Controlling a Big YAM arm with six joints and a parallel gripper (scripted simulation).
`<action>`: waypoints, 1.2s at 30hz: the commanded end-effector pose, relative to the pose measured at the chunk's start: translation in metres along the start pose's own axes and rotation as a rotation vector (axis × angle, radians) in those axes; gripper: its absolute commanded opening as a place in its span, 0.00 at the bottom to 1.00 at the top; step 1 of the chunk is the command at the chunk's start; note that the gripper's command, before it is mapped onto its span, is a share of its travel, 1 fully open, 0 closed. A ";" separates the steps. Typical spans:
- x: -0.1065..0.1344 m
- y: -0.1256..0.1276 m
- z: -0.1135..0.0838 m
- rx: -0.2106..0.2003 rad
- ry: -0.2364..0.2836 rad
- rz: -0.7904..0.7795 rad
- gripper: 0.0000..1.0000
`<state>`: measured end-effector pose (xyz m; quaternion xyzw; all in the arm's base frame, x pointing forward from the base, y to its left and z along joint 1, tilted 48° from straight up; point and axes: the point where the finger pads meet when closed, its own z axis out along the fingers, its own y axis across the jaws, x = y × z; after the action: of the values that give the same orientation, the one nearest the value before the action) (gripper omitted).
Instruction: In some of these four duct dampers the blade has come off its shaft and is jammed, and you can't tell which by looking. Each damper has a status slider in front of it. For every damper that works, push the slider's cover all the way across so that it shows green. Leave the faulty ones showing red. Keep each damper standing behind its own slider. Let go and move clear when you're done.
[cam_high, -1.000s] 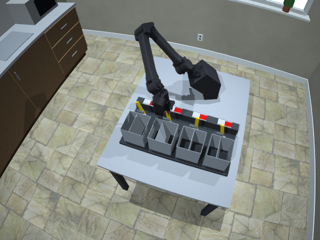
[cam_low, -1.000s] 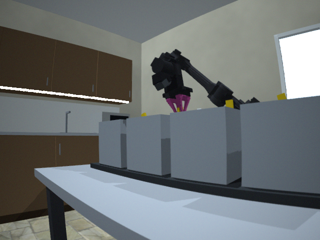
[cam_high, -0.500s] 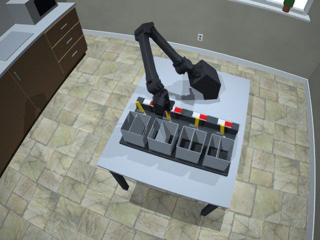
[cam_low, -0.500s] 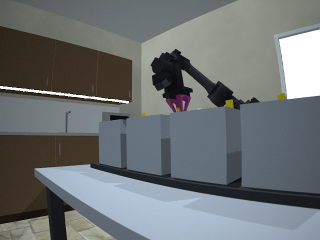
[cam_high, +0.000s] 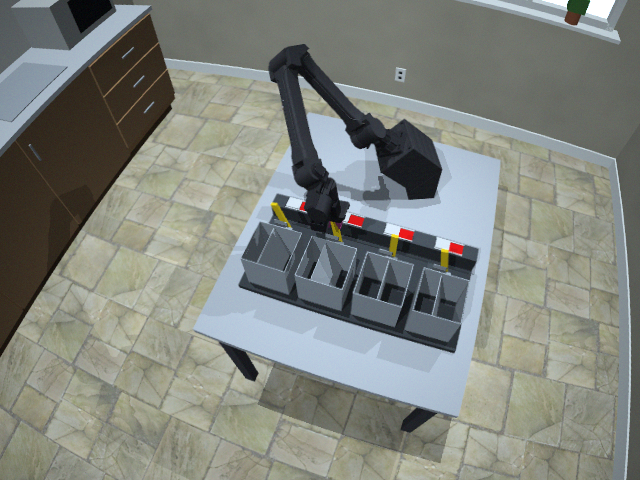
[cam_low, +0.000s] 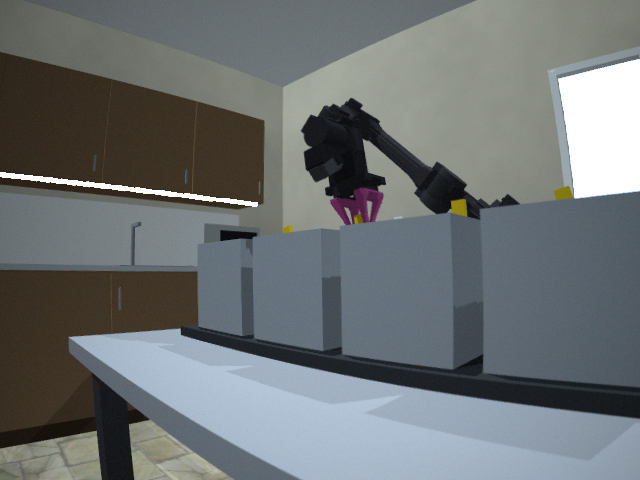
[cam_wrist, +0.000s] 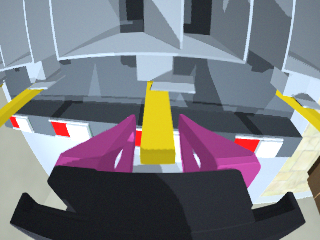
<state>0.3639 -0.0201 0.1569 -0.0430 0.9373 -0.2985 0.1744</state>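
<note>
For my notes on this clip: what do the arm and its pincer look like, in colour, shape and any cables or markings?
The matte black, blocky six-joint arm has long straight links and chunky joint housings, rising from a large black box-shaped base. Its pincer has two magenta wedge-shaped fingers with cut-out openings, mounted on a broad black wrist block. No cables, labels or markings are visible.

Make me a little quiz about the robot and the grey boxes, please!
1. How many grey dampers stand in the row on the table?
2. What colour are the robot's fingers? A green, B pink, C blue.
3. True or false: the gripper is squeezing the yellow lever tight.

Key: 1. Four. 2. B. 3. False: the fingers stand apart, one on each side of the lever, with gaps showing.
</note>
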 end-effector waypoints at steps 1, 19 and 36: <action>0.000 0.005 -0.002 0.000 -0.003 -0.003 0.36; -0.015 -0.004 -0.044 -0.005 -0.043 0.025 0.36; -0.014 -0.002 -0.083 -0.007 -0.035 0.019 0.36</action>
<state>0.3407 0.0158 0.2047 -0.0510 0.9373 -0.2993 0.1713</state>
